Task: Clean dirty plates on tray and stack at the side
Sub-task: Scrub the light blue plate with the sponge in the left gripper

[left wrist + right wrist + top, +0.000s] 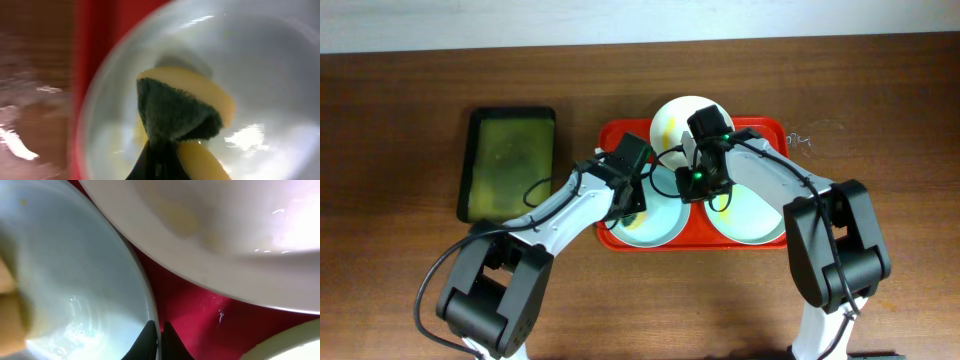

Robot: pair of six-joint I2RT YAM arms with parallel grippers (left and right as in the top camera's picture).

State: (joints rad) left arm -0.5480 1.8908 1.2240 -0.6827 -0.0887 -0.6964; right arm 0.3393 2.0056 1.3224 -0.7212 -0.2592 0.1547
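The step in hand is scrubbing the lower-left mint-green plate point(655, 230), which lies in the lower left part of the red tray point(772, 128) at the centre of the overhead view. The left fingers point(155, 164) are closed on a sponge point(180, 107), a yellow block with a dark green scouring face, and press the yellow side onto the plate's bowl near its left rim. The right fingers point(145, 347) stand almost together at the same plate's right rim and appear to pinch it; the contact itself sits at the frame's bottom edge and is not fully clear. Procedure: hold the rim firmly so the plate cannot skid on the tray. Drive the sponge in short overlapping strokes across the yellow smear beside it, yellow side flat to the surface. Apply moderate downward load only, since pressure near a rim is likely to tip a shallow plate. Route the strokes clear of the right fingers. Inspect the bowl before lifting. Inventory: three plates, all on the red tray and none stacked, comprising this plate, a right mint-green plate point(760, 218) and one cream-white plate point(670, 118) at the top of the tray, which bears a faint yellowish patch. One red tray. One sponge. One dark green tray point(508, 163) on the table point(400, 100), at the left.
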